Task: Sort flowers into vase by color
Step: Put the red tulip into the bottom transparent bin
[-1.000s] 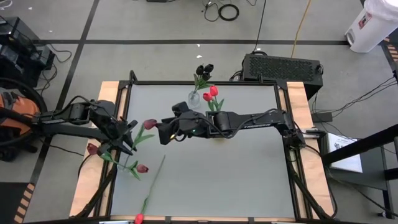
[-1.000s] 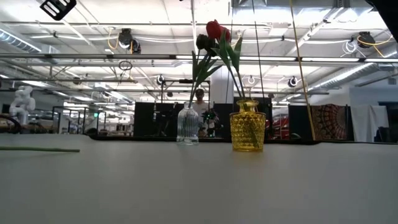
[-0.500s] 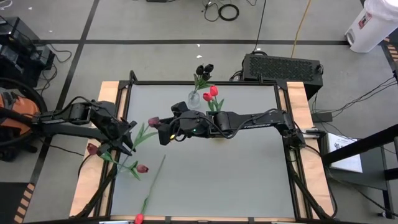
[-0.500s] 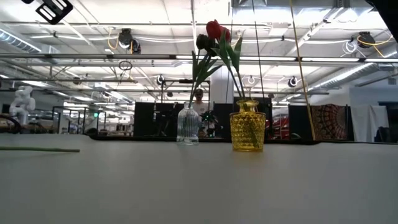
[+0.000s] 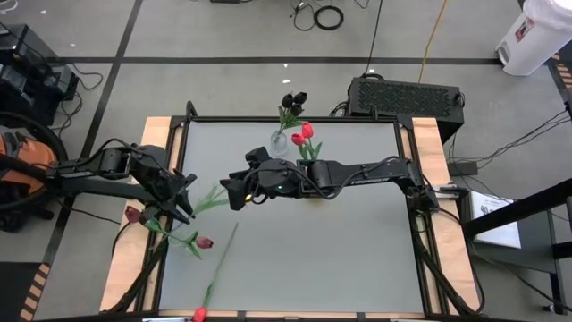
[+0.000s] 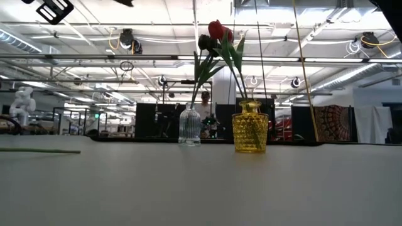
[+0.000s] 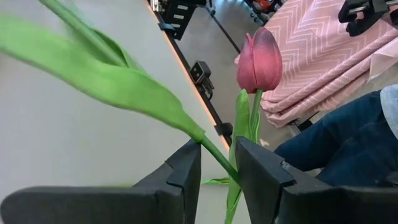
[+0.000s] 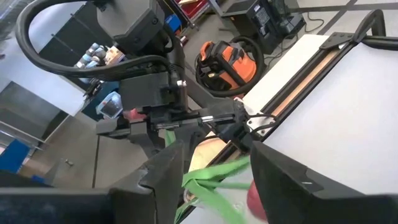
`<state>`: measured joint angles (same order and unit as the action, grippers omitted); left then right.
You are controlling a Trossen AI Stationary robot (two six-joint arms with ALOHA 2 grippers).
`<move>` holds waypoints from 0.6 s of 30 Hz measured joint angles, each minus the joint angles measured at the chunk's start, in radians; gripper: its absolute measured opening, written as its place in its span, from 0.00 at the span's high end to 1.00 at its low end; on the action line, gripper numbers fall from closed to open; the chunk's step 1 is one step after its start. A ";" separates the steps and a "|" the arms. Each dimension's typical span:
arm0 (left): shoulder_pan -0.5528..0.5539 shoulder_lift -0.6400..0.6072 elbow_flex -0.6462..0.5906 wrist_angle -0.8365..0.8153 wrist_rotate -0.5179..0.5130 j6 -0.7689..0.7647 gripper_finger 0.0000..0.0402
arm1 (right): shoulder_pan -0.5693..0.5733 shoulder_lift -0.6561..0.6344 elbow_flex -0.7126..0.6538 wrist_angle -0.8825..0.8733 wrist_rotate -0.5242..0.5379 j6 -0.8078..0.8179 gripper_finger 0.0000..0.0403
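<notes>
Operator: Stem runs loose between my left gripper's part-open fingers, out at the left side of the bench (image 5: 340, 259). The fingers are around the tulip (image 5: 207, 194) low on its stalk, just below a broad leaf.

Observer: Where are the rest of the flowers?

Operator: Three more are at that left end. A maroon head (image 5: 134, 213) stands up above the wooden edge, another maroon one (image 5: 205, 241) stands just nearer me, and a red one (image 5: 199, 313) lies at the front edge with its long stalk running up the bench.

Observer: And the right arm?

Operator: The right gripper (image 5: 231, 191) reaches across to the middle and meets the head end of that tulip. Its fingers stand apart with the leaves and stalk between them, and I see no contact, so I call it open. I judge this to be a handover that is not yet made.

Observer: How will it handle?

Operator: Light and whippy, I think. The thin stalk should bend rather than break, and the leaves are too floppy to hold by. I would take the bare stalk below the head, not the head itself.

Observer: Where should it go?

Operator: Right of centre at the back, the clear vase (image 6: 190, 125) holds the dark tulips (image 5: 293, 98) and the yellow vase (image 6: 249, 127) holds the red tulips (image 5: 306, 134). I cannot tell that head's colour well enough to choose.
</notes>
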<state>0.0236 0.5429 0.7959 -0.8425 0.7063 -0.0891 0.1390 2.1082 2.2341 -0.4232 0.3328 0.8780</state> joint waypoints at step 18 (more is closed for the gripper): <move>0.000 0.000 0.000 0.003 -0.020 -0.008 0.99 | 0.000 0.000 0.000 0.000 0.000 -0.001 0.56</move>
<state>0.0236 0.5429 0.7956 -0.8395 0.6865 -0.0969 0.1390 2.1078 2.2341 -0.4233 0.3332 0.8769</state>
